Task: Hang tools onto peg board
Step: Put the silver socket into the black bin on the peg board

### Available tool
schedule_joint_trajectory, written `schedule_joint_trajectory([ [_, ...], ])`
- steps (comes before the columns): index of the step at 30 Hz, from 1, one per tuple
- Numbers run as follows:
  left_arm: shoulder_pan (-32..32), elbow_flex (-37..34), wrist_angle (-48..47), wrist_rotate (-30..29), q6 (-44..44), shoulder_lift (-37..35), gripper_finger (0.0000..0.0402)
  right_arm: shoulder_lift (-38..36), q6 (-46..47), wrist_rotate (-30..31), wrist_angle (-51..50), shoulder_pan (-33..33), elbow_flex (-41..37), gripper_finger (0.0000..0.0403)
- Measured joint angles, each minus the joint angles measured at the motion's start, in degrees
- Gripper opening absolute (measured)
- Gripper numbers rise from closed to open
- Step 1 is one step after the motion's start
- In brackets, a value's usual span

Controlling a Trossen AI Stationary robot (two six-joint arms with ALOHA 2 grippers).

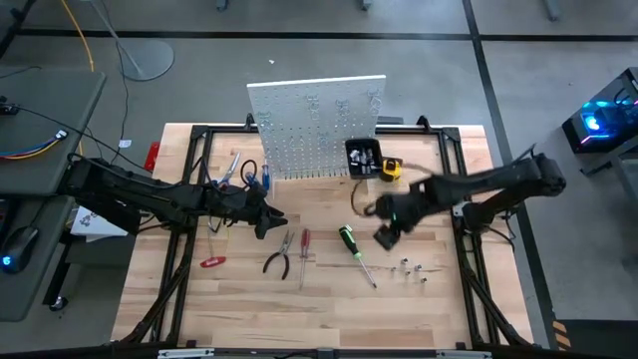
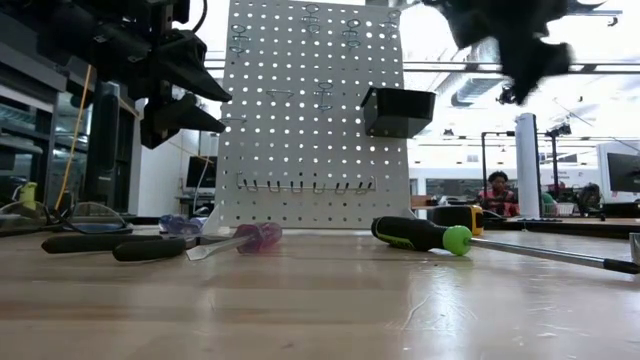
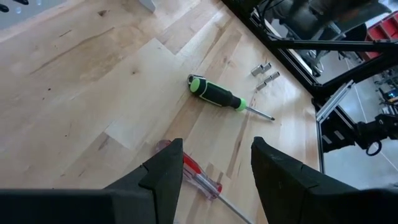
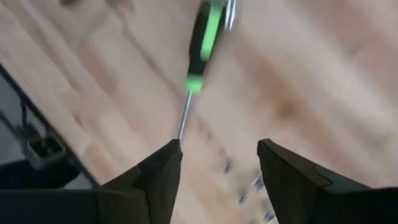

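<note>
Hovering, right end effector (image 1: 386, 236): I see it above the desk (image 1: 329, 299), fingers partly open, nothing between them, just beside the green-black screwdriver (image 1: 348, 239).
Left end effector (image 1: 265, 221): I have it held over the desk left of centre, fingers apart and empty; the red screwdriver (image 3: 198, 177) lies beneath it.
Green-black screwdriver: lying flat on the desk near the middle, shaft pointing toward the near edge.
Pliers (image 1: 278, 261): dark-handled, flat on the desk just beside the red screwdriver.
Red T-handled hex key: flat on the desk, farther left.
Peg board (image 1: 317, 125): I see it upright at the far side of the desk, its black bin (image 1: 363, 157) fixed to the right part of its face, a few hooks on it.
Blue tools (image 1: 251, 175): lying at the foot of the board, left end.
Tape measure (image 1: 390, 169): yellow, beside the bin.
Small metal sockets (image 1: 411, 269): loose on the desk, right of the green-black screwdriver.
</note>
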Motion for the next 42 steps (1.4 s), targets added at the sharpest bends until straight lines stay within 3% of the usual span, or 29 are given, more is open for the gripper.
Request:
schedule_joint_trajectory([
  [8,0.0,0.0,0.0,0.0,-0.4,0.0,0.0172,0.0,16.8,-7.0,18.4,8.3,-16.7,0.0205],
  [13,0.0,0.0,0.0,0.0,-0.5,0.0,0.0172,0.0,22.4,-7.3,23.5,9.8,-22.1,0.0203],
  [21,0.0,0.0,0.4,0.0,-1.0,0.0,0.0172,0.7,23.7,-5.6,24.8,9.8,-23.1,0.0199],
  [29,0.0,0.0,0.4,0.0,-1.9,0.0,0.0172,8.6,21.1,-7.2,28.6,10.5,-23.1,0.0199],
  [42,0.0,0.0,0.4,0.0,-2.5,0.0,0.0172,13.1,21.5,-6.5,28.6,10.5,-22.7,0.0199],
])
